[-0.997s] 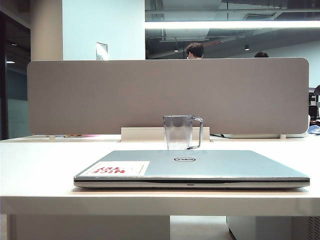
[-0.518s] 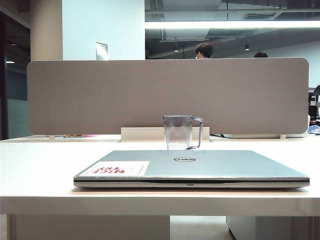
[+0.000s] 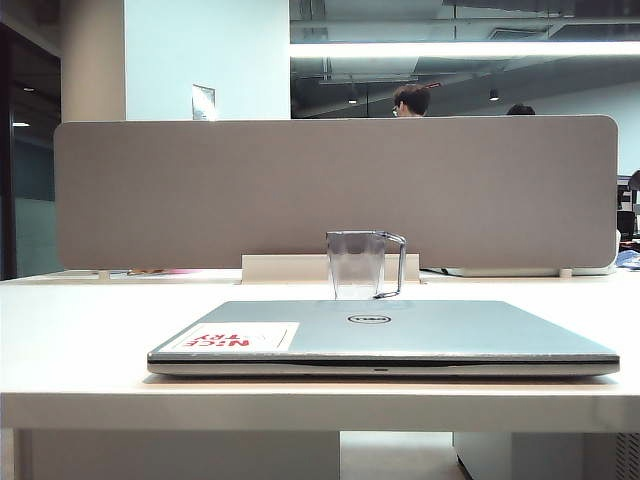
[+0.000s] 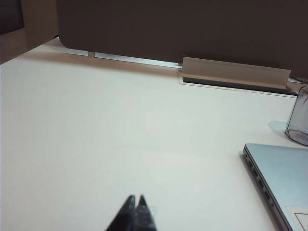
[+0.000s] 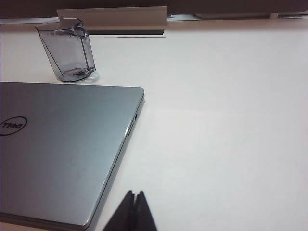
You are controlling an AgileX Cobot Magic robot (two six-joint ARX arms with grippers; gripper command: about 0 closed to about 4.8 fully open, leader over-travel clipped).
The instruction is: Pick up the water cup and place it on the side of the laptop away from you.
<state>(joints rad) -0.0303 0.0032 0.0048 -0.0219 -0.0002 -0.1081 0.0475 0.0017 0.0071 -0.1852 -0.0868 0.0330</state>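
The water cup [image 3: 357, 264], a clear grey-tinted mug with a thin squared handle, stands upright on the white table just beyond the far edge of the closed silver laptop [image 3: 400, 335]. The right wrist view has the cup [image 5: 67, 50] behind the laptop [image 5: 57, 149]; the left wrist view catches only a sliver of the cup [image 4: 299, 118] past the laptop's corner [image 4: 281, 180]. My left gripper [image 4: 135, 198] is shut and empty over bare table, well away from the laptop. Shut and empty too, my right gripper [image 5: 134, 193] hovers beside the laptop's near corner. Neither gripper appears in the exterior view.
A grey divider panel [image 3: 335, 190] runs along the back of the table, with a pale cable tray [image 3: 285, 268] at its foot right behind the cup. White tabletop [image 3: 70, 330] stretches on both sides of the laptop. People's heads show beyond the panel.
Nothing on the table has moved. Only a person's head behind the divider has shifted to the right.
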